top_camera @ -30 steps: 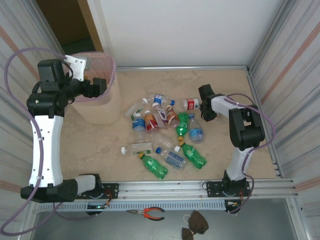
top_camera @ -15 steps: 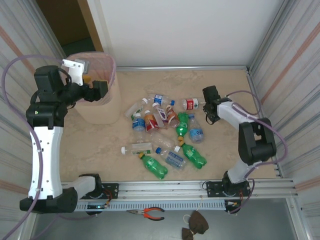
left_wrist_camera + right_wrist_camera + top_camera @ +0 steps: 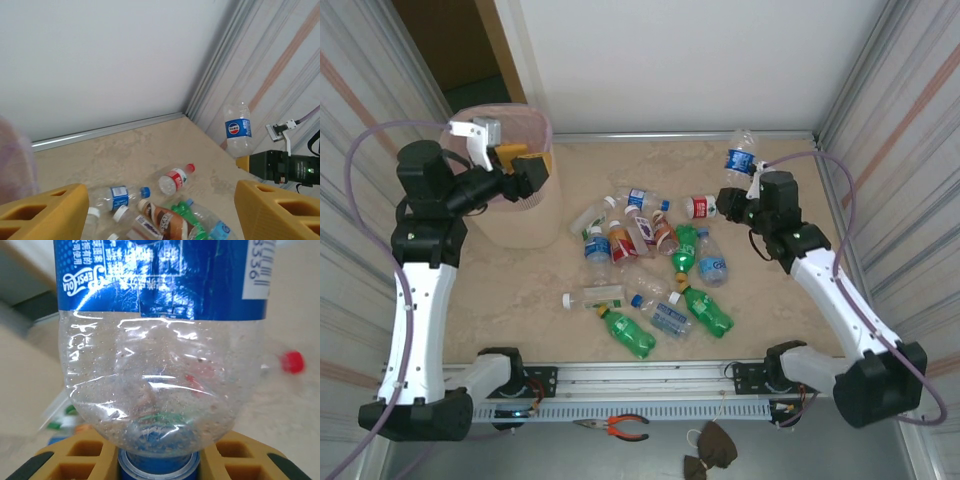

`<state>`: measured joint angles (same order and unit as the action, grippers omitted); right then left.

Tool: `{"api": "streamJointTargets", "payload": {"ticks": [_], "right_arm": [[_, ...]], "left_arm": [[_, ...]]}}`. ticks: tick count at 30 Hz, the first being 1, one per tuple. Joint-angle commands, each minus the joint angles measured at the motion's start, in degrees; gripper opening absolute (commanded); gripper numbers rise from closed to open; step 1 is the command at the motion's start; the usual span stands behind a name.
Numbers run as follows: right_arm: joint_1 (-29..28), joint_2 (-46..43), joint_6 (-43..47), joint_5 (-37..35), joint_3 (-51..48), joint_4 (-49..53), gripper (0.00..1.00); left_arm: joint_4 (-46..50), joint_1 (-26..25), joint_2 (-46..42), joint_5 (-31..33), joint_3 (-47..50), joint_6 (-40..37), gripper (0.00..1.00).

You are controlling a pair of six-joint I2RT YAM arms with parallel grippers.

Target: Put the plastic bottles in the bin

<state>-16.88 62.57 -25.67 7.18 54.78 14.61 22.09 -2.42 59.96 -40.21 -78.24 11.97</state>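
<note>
now the right pincer (image 3: 748, 190) has been raised off the bench (image 3: 790, 300), where it was set low beside the red-labelled bottle (image 3: 701, 207) a second ago, and a blue-labelled bottle (image 3: 740, 157) is seen clenched in it by the cap end, body upward, well clear of the heap of bottles (image 3: 650, 262). one pick is thus judged done, though the bottle is held on the far side from the bin (image 3: 510, 225) and must yet be carried across. the left pincer (image 3: 525, 170) has been kept at the bin's rim, jaws apart with nothing between them.
</note>
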Motion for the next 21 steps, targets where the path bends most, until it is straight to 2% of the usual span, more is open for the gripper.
{"api": "streamJointTargets", "payload": {"ticks": [1, 6, 12, 21], "right_arm": [[-1.81, -3.21, 10.59, 9.74, -0.27, -4.78, 0.11], [-7.36, -4.69, 16.42, 11.32, 2.45, -5.40, 0.04], [-14.15, -3.57, 19.60, 8.72, 6.49, -4.77, 0.00], [-18.33, -3.94, 19.81, 8.86, 7.44, -8.53, 0.00]], "left_arm": [[-2.93, -4.97, -0.50, 4.45, -1.68, 3.03, 0.76], [-1.85, -16.51, 1.86, 13.95, -3.90, 2.73, 0.77], [-1.95, -27.58, 8.24, 17.86, -7.81, 1.53, 0.79], [-4.97, -35.77, 15.83, 17.55, -11.66, 2.99, 0.86]]}}
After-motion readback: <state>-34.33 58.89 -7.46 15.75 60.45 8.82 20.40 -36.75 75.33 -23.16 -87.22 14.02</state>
